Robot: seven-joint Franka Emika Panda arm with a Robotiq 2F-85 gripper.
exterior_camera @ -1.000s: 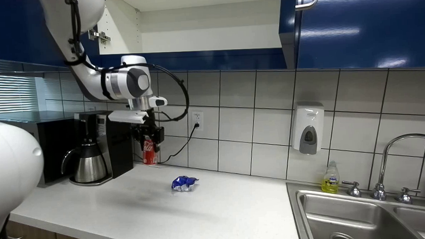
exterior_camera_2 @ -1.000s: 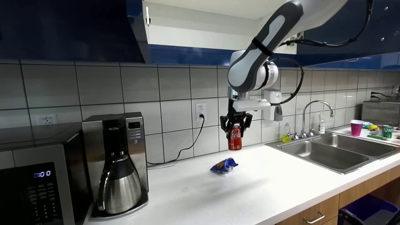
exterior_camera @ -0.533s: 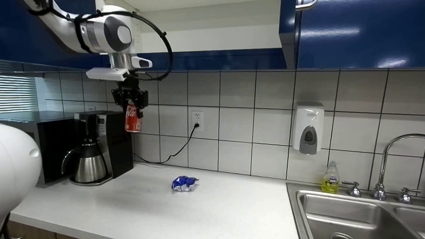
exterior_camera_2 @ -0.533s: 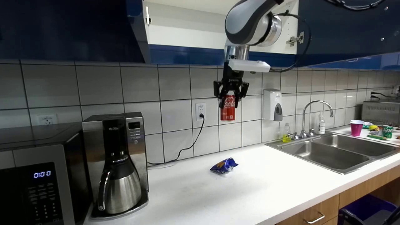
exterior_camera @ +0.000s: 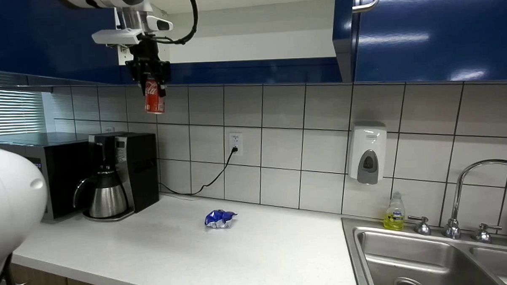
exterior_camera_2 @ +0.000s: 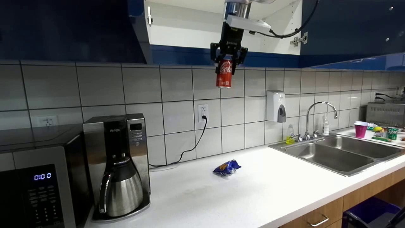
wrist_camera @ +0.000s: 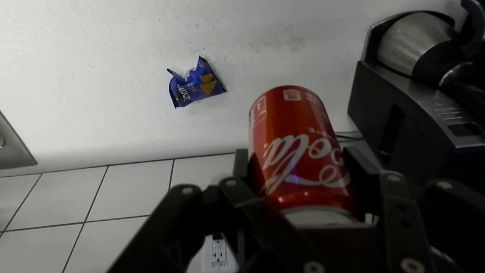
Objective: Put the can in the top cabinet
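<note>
White square wall tiles [exterior_camera_2: 177,116] show behind a black two-fingered claw [exterior_camera_2: 225,71] pinching both sides of a round red metal can [exterior_camera_2: 224,79], now higher than before.

A tiled wall [exterior_camera: 281,148] (dark-lined) backs the white countertop [exterior_camera: 261,252].

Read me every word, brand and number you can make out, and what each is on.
"Cola": on the red can, upside down in the wrist view.
"0:00": on the microwave display.
"Mr. Coffee", probably: on the coffee maker.
Too small or blurred: other print on red can, blue packet, green can, yellow soap bottle, soap dispenser, microwave keypad, outlet label and claw.
</note>
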